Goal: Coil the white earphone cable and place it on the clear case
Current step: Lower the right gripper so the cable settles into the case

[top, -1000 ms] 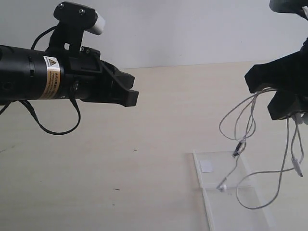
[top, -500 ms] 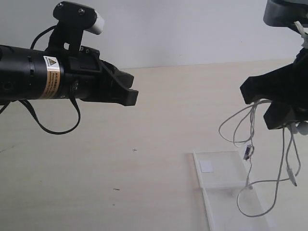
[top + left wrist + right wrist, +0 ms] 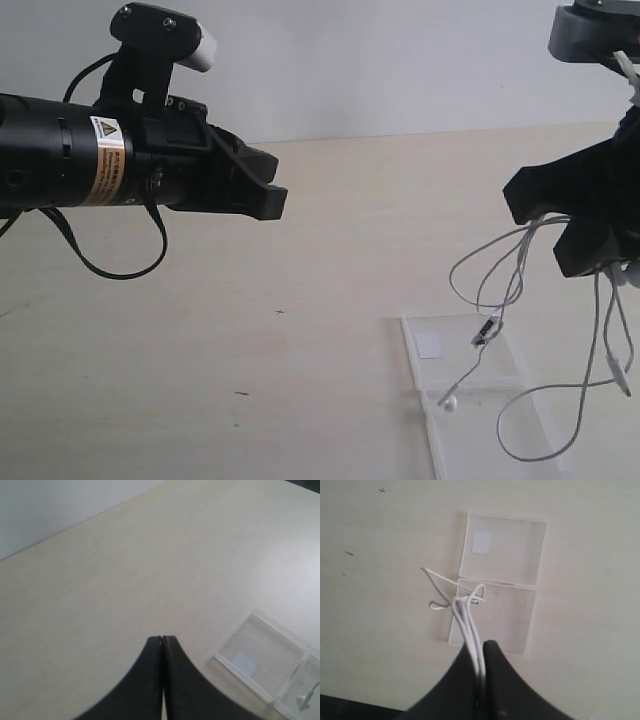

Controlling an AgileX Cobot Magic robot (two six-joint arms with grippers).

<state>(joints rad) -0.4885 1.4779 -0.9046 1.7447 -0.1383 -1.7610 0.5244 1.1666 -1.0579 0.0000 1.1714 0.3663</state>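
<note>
The right tool [image 3: 556,216] [image 3: 481,649] has its black jaws pressed together on a bunch of strands of the long thin white earphone cable [image 3: 521,262] [image 3: 468,625]. The strands run out from between the jaw tips. From there the cable hangs in loose loops.

The tool is held up off the pale counter [image 3: 330,300]. Below it, on the counter, is the flat transparent plastic case of two hinged square panels [image 3: 414,372] [image 3: 502,545] [image 3: 265,655]. The case lies open and flat in the near right part of the counter, well away from the far edge by the wall. The hanging loops come down over the case and past its right side. The small dark-marked inline remote [image 3: 484,331] hangs over the panel with the white square sticker [image 3: 431,346]. One white earbud [image 3: 448,403] [image 3: 302,701] dangles close to the hinge line. I cannot tell whether it touches the plastic.

The left tool [image 3: 272,196] [image 3: 162,640] is closed tip to tip with nothing between its jaws. It hovers over the left part of the counter, well apart from the case and the cable.
</note>
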